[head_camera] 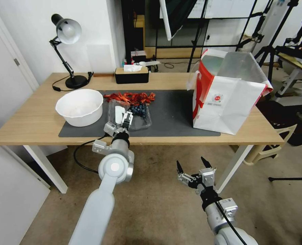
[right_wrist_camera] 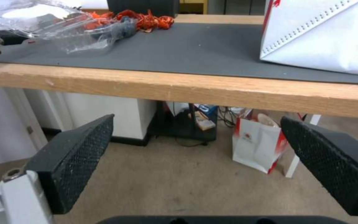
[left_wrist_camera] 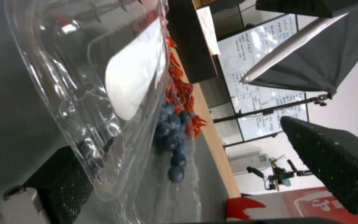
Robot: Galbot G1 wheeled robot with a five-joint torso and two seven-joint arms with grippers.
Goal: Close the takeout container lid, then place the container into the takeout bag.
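The takeout container [head_camera: 141,115] lies open on the dark mat, blueberries [left_wrist_camera: 172,137] heaped in its tray. Its clear lid [head_camera: 118,114] with the white sticker [left_wrist_camera: 133,81] is folded out toward the bowl. My left gripper [head_camera: 128,119] is open at the container's near edge. One finger [left_wrist_camera: 63,180] sits under the lid's rim and the other finger [left_wrist_camera: 336,168] is well apart from it. The takeout bag [head_camera: 225,98] stands open at the table's right, foil lining showing. My right gripper [head_camera: 190,161] hangs open below the table's front edge.
A big white bowl [head_camera: 79,107] stands left of the container. Red dried pieces [head_camera: 130,97] lie just behind it. A black tissue box [head_camera: 131,75] and a desk lamp [head_camera: 67,34] are at the back. A small bag [right_wrist_camera: 258,146] stands on the floor under the table.
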